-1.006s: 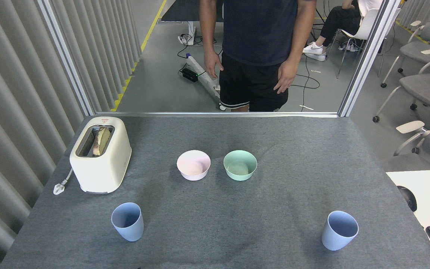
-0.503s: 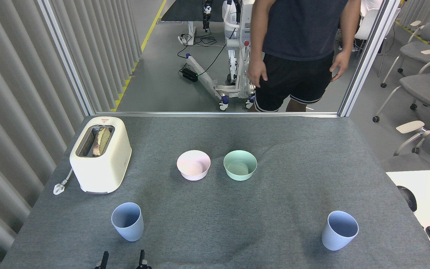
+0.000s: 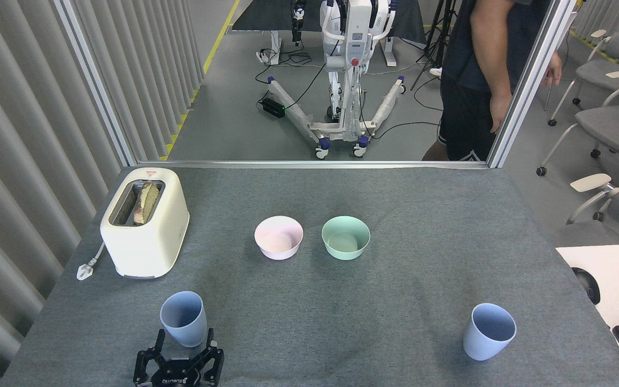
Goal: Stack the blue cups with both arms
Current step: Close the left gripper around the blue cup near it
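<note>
Two pale blue cups stand upright on the grey table. The left blue cup is at the front left; the right blue cup is at the front right. My left gripper rises from the bottom edge just below the left cup. It is open, its two black fingers reaching up on either side of the cup's base, not closed on it. My right arm and gripper are out of view.
A cream toaster with bread in its slot stands at the back left, its plug lying beside it. A pink bowl and a mint-green bowl sit mid-table. A person stands beyond the far edge at right.
My left gripper has come up from the bottom edge toward the left cup. The person behind the table has walked off to the right. Cups and bowls have not moved.
</note>
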Motion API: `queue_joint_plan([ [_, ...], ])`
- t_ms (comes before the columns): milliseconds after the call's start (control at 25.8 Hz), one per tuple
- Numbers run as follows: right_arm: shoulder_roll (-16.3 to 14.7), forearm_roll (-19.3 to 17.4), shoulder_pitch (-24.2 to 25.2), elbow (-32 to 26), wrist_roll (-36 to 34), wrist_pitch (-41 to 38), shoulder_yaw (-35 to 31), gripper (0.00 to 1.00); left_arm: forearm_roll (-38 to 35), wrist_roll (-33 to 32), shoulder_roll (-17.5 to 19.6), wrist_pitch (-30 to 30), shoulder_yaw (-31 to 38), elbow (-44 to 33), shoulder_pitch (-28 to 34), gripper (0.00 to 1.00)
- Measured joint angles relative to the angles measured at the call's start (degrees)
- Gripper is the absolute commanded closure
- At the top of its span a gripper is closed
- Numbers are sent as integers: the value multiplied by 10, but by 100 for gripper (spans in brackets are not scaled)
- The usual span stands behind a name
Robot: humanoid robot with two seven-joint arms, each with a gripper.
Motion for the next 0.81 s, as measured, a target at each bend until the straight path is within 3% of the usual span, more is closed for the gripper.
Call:
queue_joint_plan([
  [310, 0, 0, 0, 3, 0, 0, 1, 0, 27, 0, 1, 0, 0, 45, -38, 1],
  [581, 0, 0, 0, 4, -1, 0, 1, 0, 33, 0, 2, -1, 0, 46, -41, 48],
  [813, 0, 0, -1, 4, -1, 0, 1, 0, 33, 0, 2, -4, -1, 17, -34, 52],
])
